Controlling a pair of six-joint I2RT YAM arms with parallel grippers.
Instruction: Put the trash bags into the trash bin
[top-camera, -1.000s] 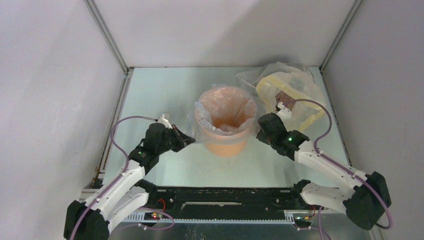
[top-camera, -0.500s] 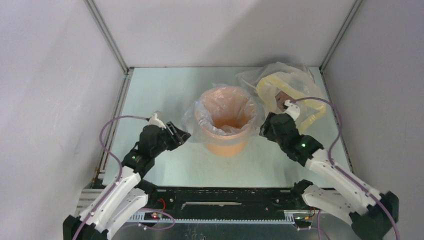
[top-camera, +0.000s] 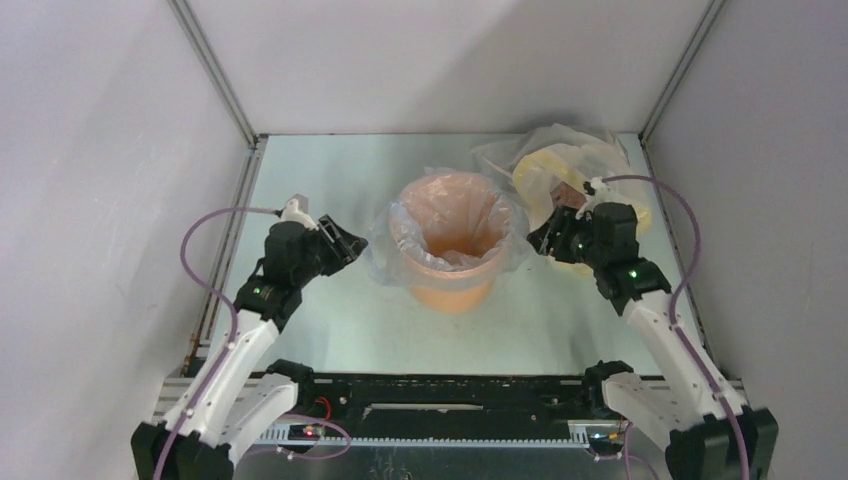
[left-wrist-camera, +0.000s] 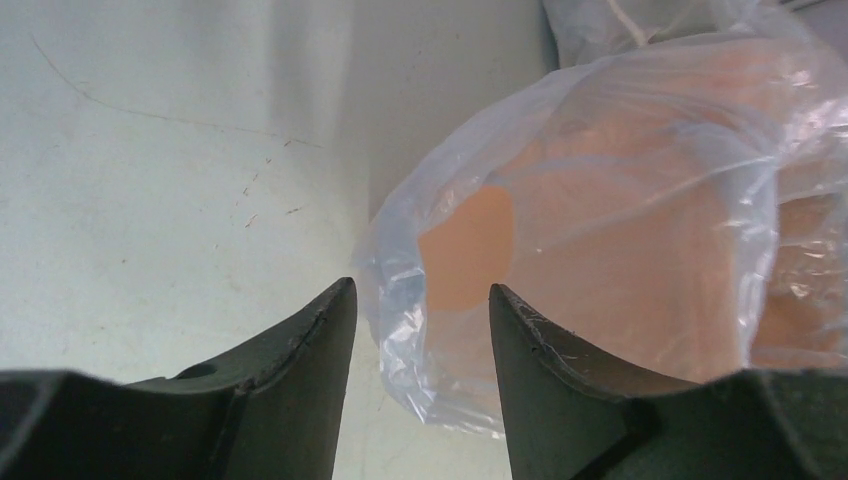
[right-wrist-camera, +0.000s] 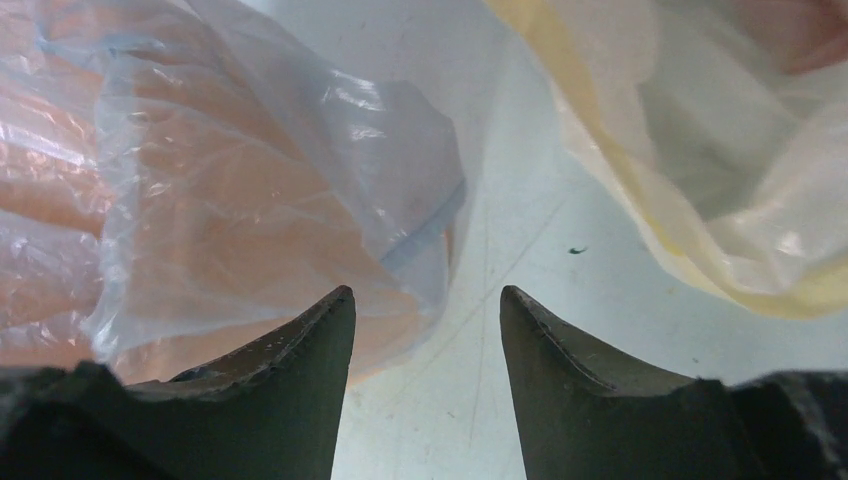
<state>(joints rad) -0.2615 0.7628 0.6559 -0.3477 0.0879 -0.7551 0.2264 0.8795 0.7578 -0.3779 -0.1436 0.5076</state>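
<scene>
Trash bag (top-camera: 388, 240), draped over the rim of the orange trash bin (top-camera: 455, 292), lies just ahead of the left pincer (top-camera: 348, 244) and right pincer (top-camera: 540, 240), both parted, empty and equally near.

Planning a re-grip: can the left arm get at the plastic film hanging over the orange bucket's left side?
Probably yes. The open left claw faces the thin translucent pale blue plastic bag draped over the round orange plastic bucket, with its loose edge right ahead and nothing between.

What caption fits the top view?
Left hand and right hand open, flanking the orange bin lined with a trash bag.
</scene>
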